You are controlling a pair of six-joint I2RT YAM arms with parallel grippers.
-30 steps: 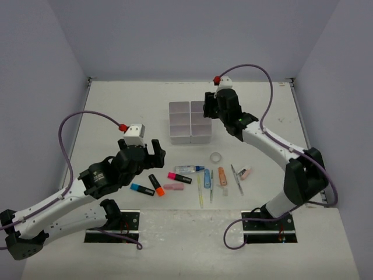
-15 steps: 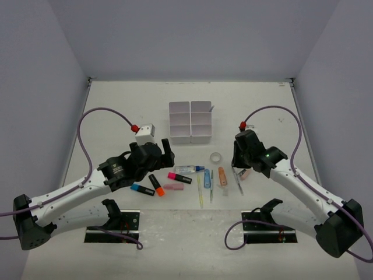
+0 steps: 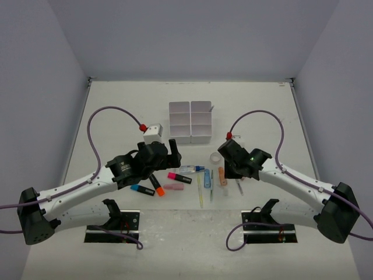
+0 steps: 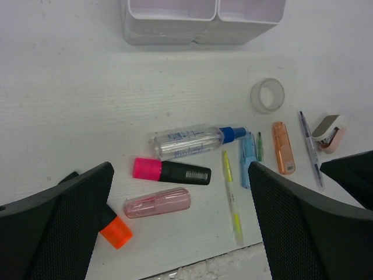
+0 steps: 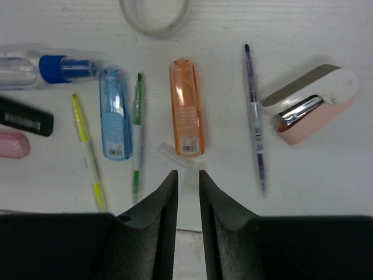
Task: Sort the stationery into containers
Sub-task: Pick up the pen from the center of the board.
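The stationery lies loose on the white bench, in a scatter just in front of the white organiser tray and between the two arms.

The left end effector hangs above the left part of the scatter, fingers spread wide and holding nothing. Below it lie three things:
- The blue-capped glue pen has a clear barrel with blue print too small to read.
- The pink highlighter carries a white barcode strip on its black body; no brand can be made out.
- The pink eraser lies in its clear sleeve just beside the pink highlighter.

The orange highlighter peeks out by the left finger. The blue highlighter lies beside it.

The right end effector sits over the right part of the scatter. Its fingers are drawn close, with a narrow slit between them. A small clear piece lies at the tips, and I cannot tell whether they pinch it.

Just ahead is the orange case, with a white label at its near end whose lettering is illegible. Left of it lie the green pen, the blue case with a similar unreadable label, and the yellow pen. To the right lie the violet pen and a pink-and-white stapler. The tape ring lies beyond them.
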